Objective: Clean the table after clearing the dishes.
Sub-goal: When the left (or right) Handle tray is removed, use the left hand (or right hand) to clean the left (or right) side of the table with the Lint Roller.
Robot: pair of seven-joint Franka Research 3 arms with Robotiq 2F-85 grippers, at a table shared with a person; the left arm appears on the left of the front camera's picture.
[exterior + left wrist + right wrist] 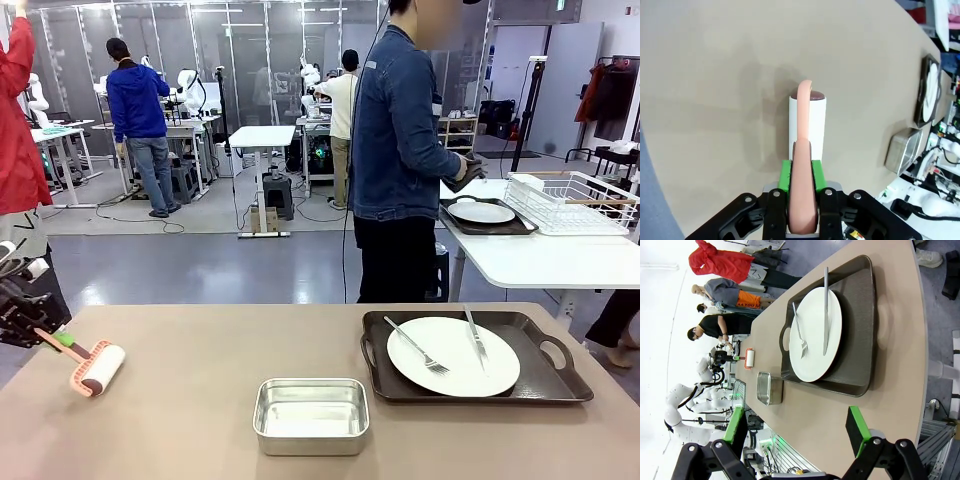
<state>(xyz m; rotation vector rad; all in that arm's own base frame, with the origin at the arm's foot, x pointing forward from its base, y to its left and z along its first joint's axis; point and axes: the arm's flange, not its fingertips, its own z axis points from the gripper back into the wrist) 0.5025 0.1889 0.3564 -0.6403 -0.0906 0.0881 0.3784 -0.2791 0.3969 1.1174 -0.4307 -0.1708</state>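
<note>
The left gripper [801, 176] has its fingers clamped on the pink handle of a lint roller [98, 368], which seems to be held just above the tabletop [180, 430] near its left edge. It looks light and stiff. The right gripper [797, 426] hangs with fingers wide by the tray [548, 388] at the right. Its plate [455, 365], fork [416, 346] and knife [476, 336] look breakable and loose, so it is best lifted by the tray handles. There is open room between the roller and the steel pan [311, 415].
</note>
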